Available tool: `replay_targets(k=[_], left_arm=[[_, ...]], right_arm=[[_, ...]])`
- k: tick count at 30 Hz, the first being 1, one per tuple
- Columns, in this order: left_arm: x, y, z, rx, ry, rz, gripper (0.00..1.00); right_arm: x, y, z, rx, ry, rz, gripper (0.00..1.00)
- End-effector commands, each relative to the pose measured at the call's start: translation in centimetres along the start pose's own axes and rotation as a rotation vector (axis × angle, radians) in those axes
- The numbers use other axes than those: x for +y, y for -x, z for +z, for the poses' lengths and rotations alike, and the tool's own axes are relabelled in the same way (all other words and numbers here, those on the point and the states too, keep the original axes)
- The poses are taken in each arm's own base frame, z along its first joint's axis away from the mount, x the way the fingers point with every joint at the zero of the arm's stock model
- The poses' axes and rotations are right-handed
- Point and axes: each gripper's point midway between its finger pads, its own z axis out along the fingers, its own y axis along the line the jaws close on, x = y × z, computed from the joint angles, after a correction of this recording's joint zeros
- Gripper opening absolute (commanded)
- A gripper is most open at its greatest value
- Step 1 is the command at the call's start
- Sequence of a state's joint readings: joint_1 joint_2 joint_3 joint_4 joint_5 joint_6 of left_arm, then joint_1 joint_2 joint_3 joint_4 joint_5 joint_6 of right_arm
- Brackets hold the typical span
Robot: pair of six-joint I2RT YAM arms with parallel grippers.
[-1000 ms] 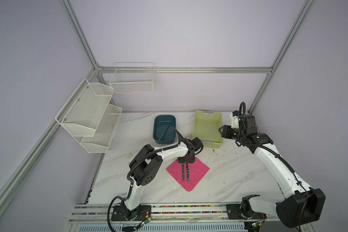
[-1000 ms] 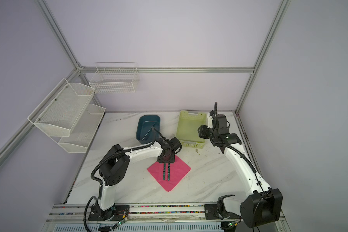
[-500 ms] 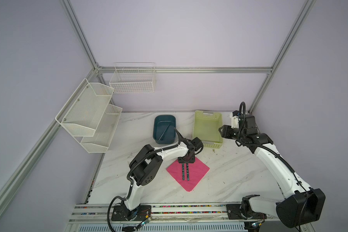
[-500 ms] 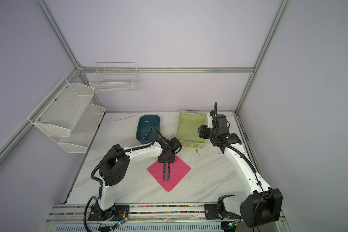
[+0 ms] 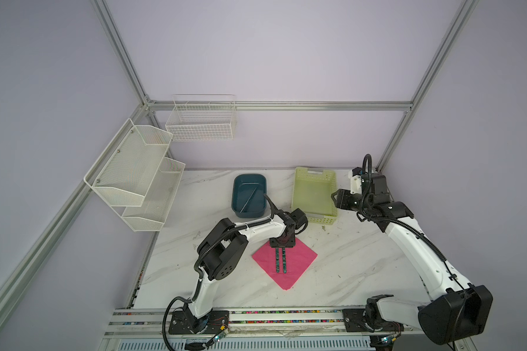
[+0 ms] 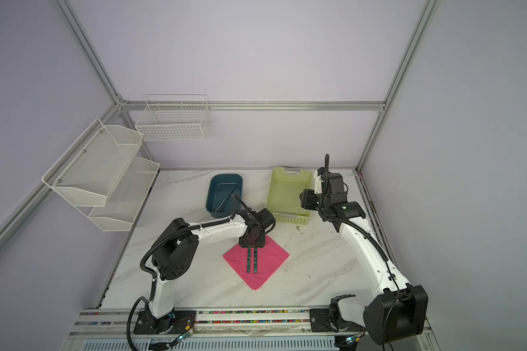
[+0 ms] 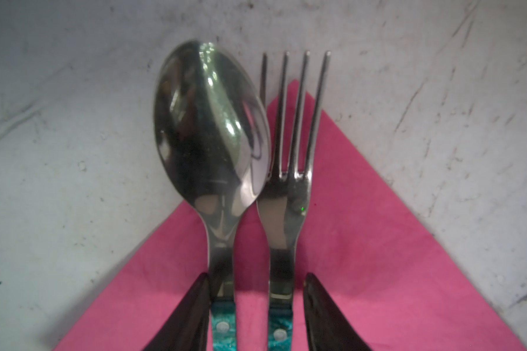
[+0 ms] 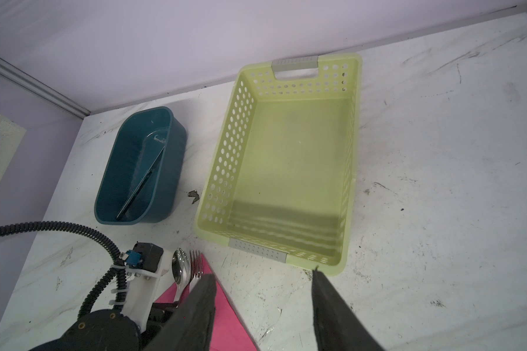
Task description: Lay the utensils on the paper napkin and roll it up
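Pink paper napkin [image 5: 300, 258] in the lower middle of both top views, laid as a diamond on the marble [image 5: 362, 267]. On it, side by side, spoon [image 7: 210, 127] and fork [image 7: 289, 188], handles toward the lower edge of the frame, heads reaching past the sheet's far corner.

Against a second ago, almost no change: same arm pose over the sheet, left gripper [image 7: 256, 276] drawing in a touch yet open, fingers [image 7: 192, 313] flanking both handles, one against the spoon's neck, a sliver of pink beside the fork. Reads as squaring the pair up, not lifting. Leaves the knife [image 8: 143, 179] undelivered, alone in the teal tub [image 5: 238, 209] at upper centre.

Right gripper [image 8: 263, 272] open and empty, beside the green basket [image 5: 320, 218].

Hidden in the top views: both metal heads, under the left wrist. Hard to judge: any contact with the fork.
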State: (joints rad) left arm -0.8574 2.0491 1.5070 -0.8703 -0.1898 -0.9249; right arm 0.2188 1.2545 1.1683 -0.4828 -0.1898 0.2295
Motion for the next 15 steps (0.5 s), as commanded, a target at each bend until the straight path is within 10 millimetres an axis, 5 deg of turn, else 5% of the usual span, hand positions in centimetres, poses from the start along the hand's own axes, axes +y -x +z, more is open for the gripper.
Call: replay_targets(k=[1,15], left_arm=[[0.43,-0.05,0.24,0.001,0.006,-0.016,0.47],[0.46,0.05,0.14,0.0,0.005,-0.018,0.41]], right_arm=[[-0.15,0.37,-0.57,-0.025,-0.008,-0.013,0.53],[-0.16,0.32,-0.52,-0.023,-0.009,-0.013,0.53]])
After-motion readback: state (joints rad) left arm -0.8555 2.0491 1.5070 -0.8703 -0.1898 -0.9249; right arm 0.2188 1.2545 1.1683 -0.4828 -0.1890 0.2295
